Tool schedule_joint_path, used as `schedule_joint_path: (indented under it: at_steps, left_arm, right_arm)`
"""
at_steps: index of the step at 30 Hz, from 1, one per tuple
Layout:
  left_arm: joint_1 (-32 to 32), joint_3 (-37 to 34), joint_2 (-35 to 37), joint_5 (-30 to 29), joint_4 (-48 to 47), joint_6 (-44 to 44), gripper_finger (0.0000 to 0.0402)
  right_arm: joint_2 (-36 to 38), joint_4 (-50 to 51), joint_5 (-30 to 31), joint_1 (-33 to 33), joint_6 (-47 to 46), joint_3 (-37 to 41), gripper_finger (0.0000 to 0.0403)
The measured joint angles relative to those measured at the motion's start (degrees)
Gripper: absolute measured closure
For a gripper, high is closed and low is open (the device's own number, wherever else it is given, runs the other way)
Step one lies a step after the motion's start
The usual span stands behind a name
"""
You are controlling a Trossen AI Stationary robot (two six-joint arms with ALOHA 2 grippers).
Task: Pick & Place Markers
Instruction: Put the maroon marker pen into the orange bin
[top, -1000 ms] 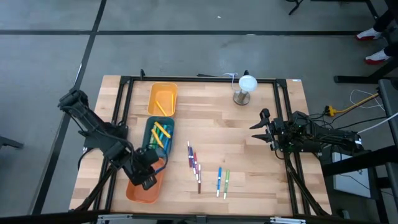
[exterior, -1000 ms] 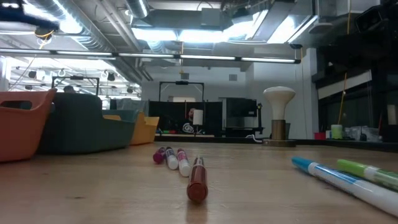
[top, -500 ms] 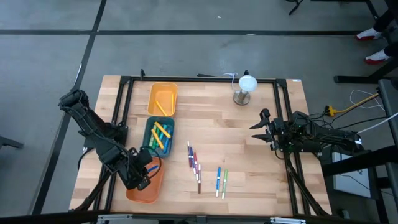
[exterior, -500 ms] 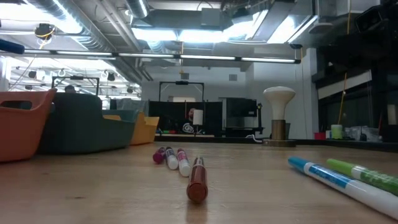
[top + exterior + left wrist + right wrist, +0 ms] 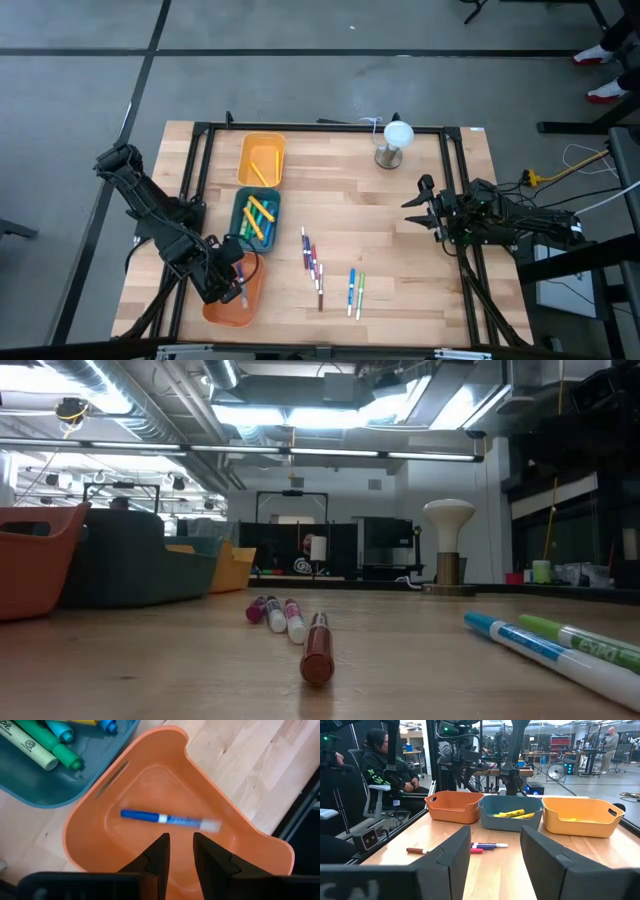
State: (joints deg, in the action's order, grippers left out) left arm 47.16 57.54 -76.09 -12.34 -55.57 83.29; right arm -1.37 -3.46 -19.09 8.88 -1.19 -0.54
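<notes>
Blue thin marker (image 5: 167,819) dropped in rounded orange plastic tray (image 5: 250,855) at seven o'clock, under spread left hand (image 5: 178,851); six markers (image 5: 314,264) left mid-surface. Right hand (image 5: 420,210) spread, idle at three o'clock.

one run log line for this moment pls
left gripper: open above orange tray | blue marker: lying in tray | right gripper: open, waiting at table's right

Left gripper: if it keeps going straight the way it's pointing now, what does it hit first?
Most likely the blue marker lying in the orange tray. The left gripper points down into that tray, fingers slightly apart and empty, with the marker just ahead of the tips. Depth is unclear; otherwise it meets the tray floor.
</notes>
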Motion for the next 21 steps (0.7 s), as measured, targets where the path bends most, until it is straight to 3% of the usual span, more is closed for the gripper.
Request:
schedule_joint_path:
  at_steps: [8, 21]
  left_arm:
    - [-2.05, 0.0, 0.0, -1.03, 1.56, -2.47, 0.0324]
    - [-16.46, 0.0, 0.0, 0.15, 17.63, -39.37, 0.032]
  right_arm:
    - [0.0, 0.0, 0.0, -0.02, 0.0, 0.0, 0.0233]
    - [0.0, 0.0, 0.0, -0.01, 0.0, 0.0, 0.0233]
